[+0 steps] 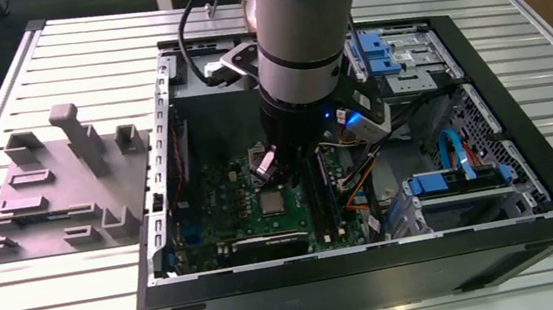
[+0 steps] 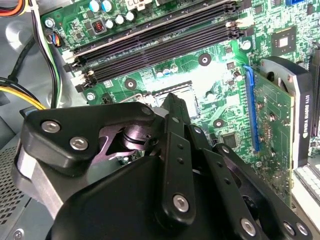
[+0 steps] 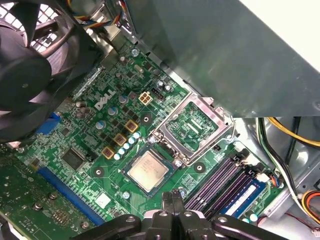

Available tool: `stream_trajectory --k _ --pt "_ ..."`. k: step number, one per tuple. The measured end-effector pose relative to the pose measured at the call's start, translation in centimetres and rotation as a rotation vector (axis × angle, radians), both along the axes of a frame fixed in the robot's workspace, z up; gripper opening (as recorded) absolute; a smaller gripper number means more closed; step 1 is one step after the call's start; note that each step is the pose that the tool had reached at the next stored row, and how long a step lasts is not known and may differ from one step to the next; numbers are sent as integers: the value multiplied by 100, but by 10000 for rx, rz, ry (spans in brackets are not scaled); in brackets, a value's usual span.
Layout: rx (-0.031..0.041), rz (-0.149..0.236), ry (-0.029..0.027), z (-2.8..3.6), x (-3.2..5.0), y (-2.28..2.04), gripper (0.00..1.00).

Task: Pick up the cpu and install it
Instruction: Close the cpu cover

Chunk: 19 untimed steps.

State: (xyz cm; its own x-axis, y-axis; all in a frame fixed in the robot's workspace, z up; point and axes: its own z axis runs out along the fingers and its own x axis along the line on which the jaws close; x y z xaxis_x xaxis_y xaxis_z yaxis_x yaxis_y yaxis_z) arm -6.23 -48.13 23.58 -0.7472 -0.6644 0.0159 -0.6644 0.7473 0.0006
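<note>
The cpu (image 3: 147,170), a small square chip with a shiny silver top, lies flat in its socket on the green motherboard (image 3: 95,130) inside the open computer case. It also shows as a pale square, the cpu (image 1: 274,200). The metal socket frame (image 3: 194,126) is flipped open beside it and stands up as the socket frame (image 1: 261,164). My gripper (image 3: 172,199) hangs just above the board beside the chip. Its two black fingers are pressed together with nothing between them. In the second wrist view the gripper (image 2: 171,100) points down at the socket area.
A big grey box (image 3: 225,50) and a black fan (image 3: 25,55) flank the board. Memory slots (image 3: 225,180) and a graphics card (image 2: 275,125) lie close by. The case walls (image 1: 159,213) hem in the arm. A grey fixture block (image 1: 62,187) stands at the exterior view's left.
</note>
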Motion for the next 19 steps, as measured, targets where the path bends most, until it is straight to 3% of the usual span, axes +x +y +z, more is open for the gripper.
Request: stream_trajectory --k 3,19 --pt "1 250 -1 0 1 0 10" --pt "0 3170 -7 -6 0 0 10"
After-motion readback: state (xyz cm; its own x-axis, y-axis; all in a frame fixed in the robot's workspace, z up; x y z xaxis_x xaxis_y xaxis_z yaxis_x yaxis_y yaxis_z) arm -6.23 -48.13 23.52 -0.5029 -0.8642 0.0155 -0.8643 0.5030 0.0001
